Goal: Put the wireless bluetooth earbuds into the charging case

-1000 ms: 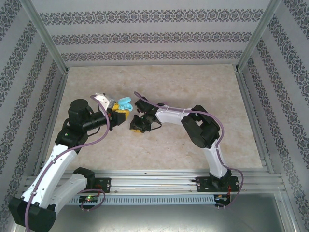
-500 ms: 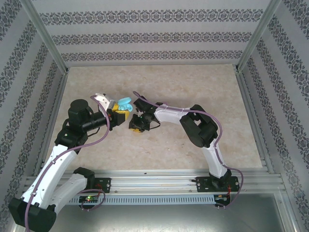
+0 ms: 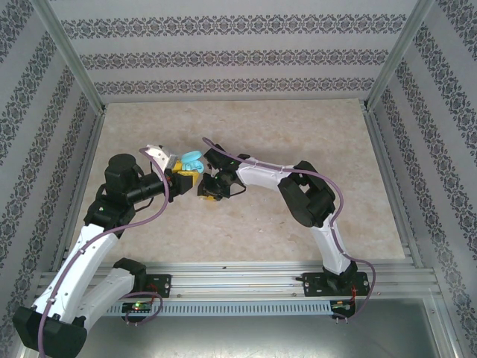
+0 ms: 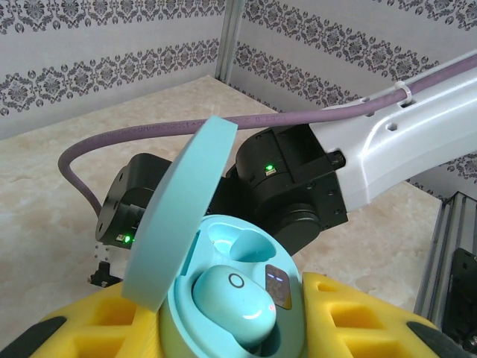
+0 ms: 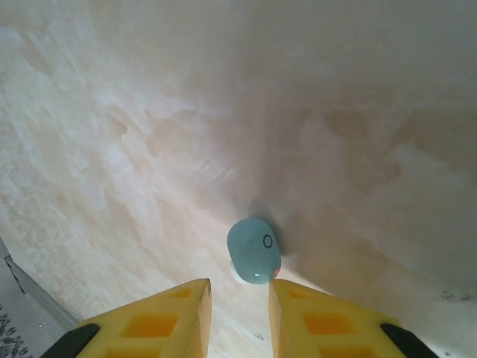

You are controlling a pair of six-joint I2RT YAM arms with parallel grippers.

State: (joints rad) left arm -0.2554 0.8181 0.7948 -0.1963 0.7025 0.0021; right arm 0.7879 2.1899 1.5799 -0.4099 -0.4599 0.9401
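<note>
The desk is a pale beige slab with a cloudy, marble-like pattern and a matte finish. Walls papered in grey damask stripes close it in on three sides, with bare aluminium posts at the corners. Left of the desk's middle, the left end effector is clamped on the charging case, its ribbed yellow pads pressing the case from both sides. The case is a smooth, glossy light-blue oval shell, and its rounded lid is hinged up and tilted to one side. A seated earbud of the same light-blue plastic fills one socket; it is pebble-shaped with a small ring mark on it. The socket beside it is a bare hollow. Behind the case are the other arm's black wrist, its white link and a purple cable. The right end effector points down at the desk with its yellow fingers a little apart and gripping nothing. The loose earbud, also light blue with a ring mark, lies on the desk just beyond the fingertips.
</note>
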